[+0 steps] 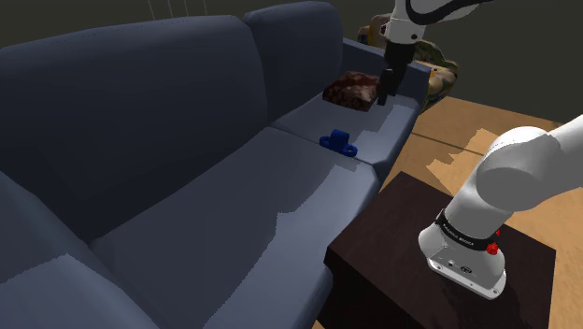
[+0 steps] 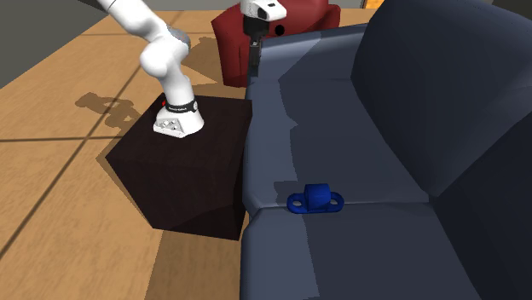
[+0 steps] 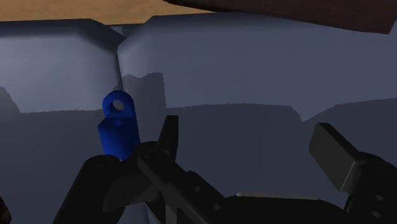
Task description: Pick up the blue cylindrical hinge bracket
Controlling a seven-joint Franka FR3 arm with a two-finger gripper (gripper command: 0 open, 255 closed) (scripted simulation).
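The hinge bracket [image 2: 315,199] is saturated blue: a short cylinder with a flat, round-ended lug on either side, each pierced by a hole. It lies on the sofa [image 2: 358,128] seat at the seam between two cushions, near the front edge. In the shoulder view it sits at seven o'clock from the end effector [image 1: 384,93] and well apart from it.

In the wrist view the black fingers [image 3: 168,130] stand wide apart, with nothing between them; the bracket lies outside them. The sofa is smooth, matte blue-grey with rounded cushions. A mottled brown cushion [image 1: 353,89] lies beside the end effector. The stand [image 2: 187,170] is a dark brown box.
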